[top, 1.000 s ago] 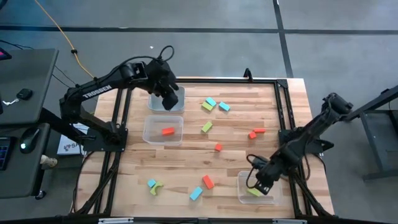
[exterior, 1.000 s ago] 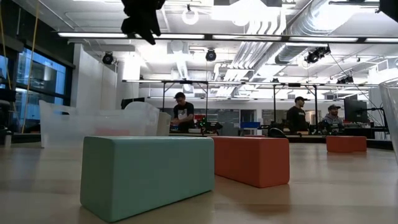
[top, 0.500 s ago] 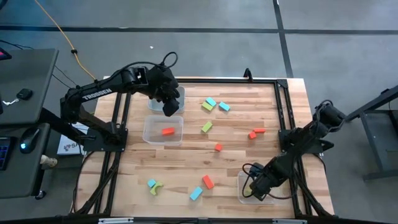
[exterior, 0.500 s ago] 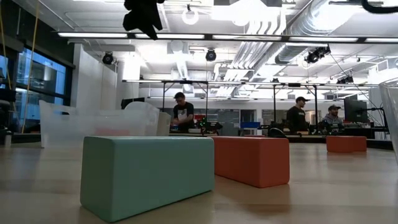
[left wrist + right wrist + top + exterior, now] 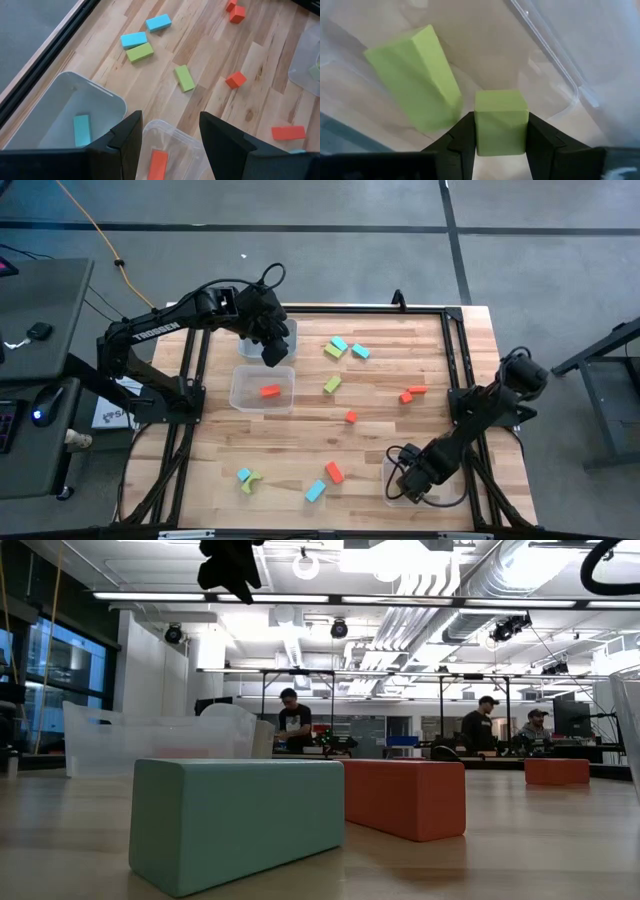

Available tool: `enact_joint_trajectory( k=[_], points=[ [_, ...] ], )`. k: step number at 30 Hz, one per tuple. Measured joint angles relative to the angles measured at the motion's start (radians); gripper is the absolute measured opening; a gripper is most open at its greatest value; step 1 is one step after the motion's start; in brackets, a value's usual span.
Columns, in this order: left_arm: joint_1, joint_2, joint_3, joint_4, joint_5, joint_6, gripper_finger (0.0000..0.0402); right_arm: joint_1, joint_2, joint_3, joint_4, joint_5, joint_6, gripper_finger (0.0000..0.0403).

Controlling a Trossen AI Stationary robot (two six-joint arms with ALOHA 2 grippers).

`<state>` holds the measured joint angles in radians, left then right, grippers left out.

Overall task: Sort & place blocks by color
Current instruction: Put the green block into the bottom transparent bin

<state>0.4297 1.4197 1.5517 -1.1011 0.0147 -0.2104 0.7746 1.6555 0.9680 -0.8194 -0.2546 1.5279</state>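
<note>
Right gripper (image 5: 501, 131): we record its jaws clamped on a green cube (image 5: 500, 121), one finger against each side face. The gripper sits low inside the clear bin (image 5: 432, 492) at the near right corner of the table. Just beside the held cube, apart from the jaws, a longer green block (image 5: 415, 77) lies tilted on the bin floor.

Left gripper (image 5: 170, 142): we record its jaws standing open with nothing between them. It hangs above the far left of the table (image 5: 380, 400), over the line where two clear bins meet.
- Directly under the jaws: the nearer bin (image 5: 185, 150), holding one red block (image 5: 158, 164).
- Just to one side of the jaws: the farther bin (image 5: 65, 95), holding one blue block (image 5: 82, 130).

Beyond the left jaws, loose on the wood, we list:
- a green block (image 5: 184, 78), nearest the jaws;
- a red cube (image 5: 235, 79), a little past it;
- a green block (image 5: 139, 52) touching a blue block (image 5: 134, 39), with a second blue block (image 5: 158, 22) near them;
- two red pieces (image 5: 235, 11) close together, farther out;
- a red block (image 5: 288, 132) off to the side.

Between the two grippers along the near edge we list a red block (image 5: 334, 472), a blue block (image 5: 315, 491), and a blue block (image 5: 243, 475) beside a green arch (image 5: 254, 481).
</note>
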Motion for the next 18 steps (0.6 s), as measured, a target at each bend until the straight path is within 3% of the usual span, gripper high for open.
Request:
enact_joint_trajectory(
  k=[14,18],
  points=[
    [0.000,0.000,0.000,0.000,0.000,0.000,0.0175,0.000,0.016,0.000,0.001,0.000,0.027,0.0115],
    [0.000,0.000,0.000,0.000,0.000,0.000,0.0175,0.000,0.016,0.000,0.001,0.000,0.025,0.0135]
  ],
)
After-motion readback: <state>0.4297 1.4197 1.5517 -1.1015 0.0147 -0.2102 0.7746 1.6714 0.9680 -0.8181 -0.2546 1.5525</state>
